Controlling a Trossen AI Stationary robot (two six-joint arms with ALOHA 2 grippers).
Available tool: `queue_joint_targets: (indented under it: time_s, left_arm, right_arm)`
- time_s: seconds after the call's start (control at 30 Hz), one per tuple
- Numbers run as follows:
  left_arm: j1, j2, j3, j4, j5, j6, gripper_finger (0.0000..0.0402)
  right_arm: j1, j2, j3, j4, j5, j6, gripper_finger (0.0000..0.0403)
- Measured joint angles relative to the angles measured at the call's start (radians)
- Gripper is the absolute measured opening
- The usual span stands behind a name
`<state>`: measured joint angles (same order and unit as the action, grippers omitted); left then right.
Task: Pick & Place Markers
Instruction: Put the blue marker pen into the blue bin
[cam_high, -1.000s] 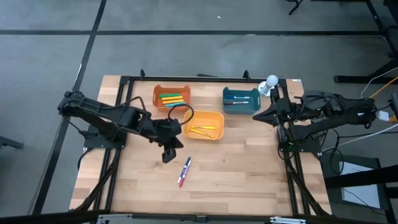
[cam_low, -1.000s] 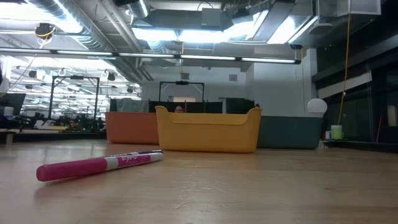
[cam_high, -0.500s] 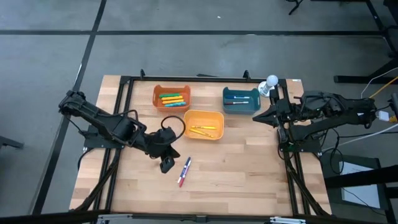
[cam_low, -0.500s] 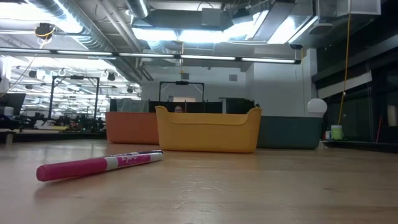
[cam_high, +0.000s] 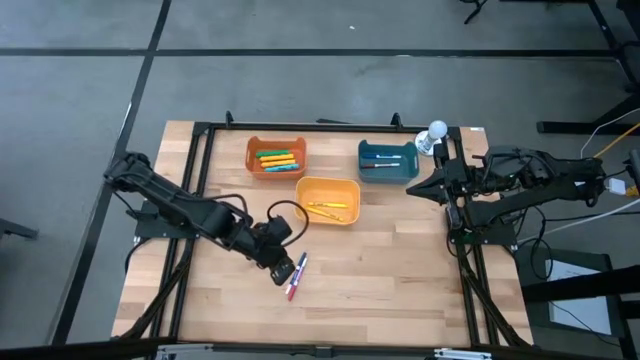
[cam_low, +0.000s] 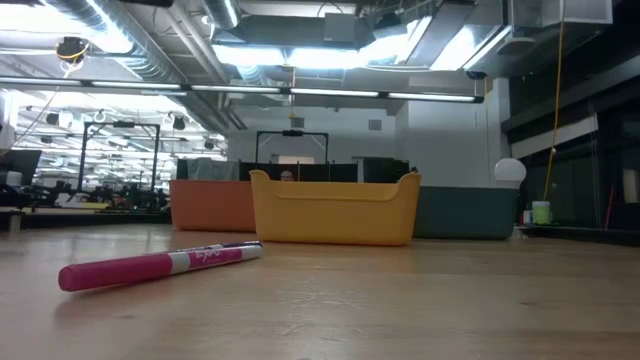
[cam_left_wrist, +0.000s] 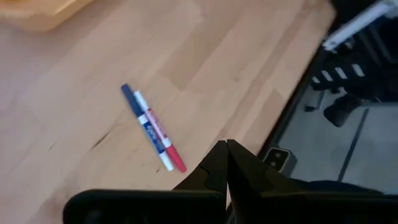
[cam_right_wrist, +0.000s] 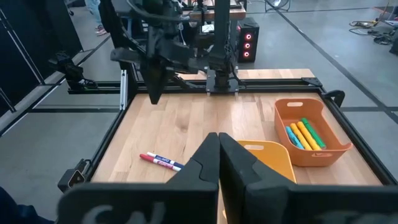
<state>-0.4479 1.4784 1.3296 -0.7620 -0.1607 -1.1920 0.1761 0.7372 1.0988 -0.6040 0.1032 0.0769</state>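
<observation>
While left end effector (cam_high: 281, 270), fingers together, hovers beside two markers (cam_high: 296, 276), yellow bin (cam_high: 327, 200) stands apart.

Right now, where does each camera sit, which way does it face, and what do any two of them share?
High: overhead, looking straight down; both arms, left fingers shut by the markers.
Low: table height, looking level at the yellow bin; no arm shows.
Left wrist: looks down past its shut fingers at the markers.
Right wrist: looks across the table past its shut fingers; left arm beyond.
All four share the markers.
</observation>
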Motion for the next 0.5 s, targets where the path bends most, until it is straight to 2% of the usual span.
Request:
queue_joint_targets:
  time_s: [0.33,0.5]
  left_arm:
    - [0.037,0.047,0.0,-0.012,0.01,-0.13,0.0002]
    - [0.056,0.097,0.0,-0.027,0.072,-0.141,0.0001]
  right_arm:
    - [0.0,0.0,0.0,-0.008,0.0,0.0,0.0]
    - [0.0,0.0,0.0,-0.012,0.0,0.001,0.0]
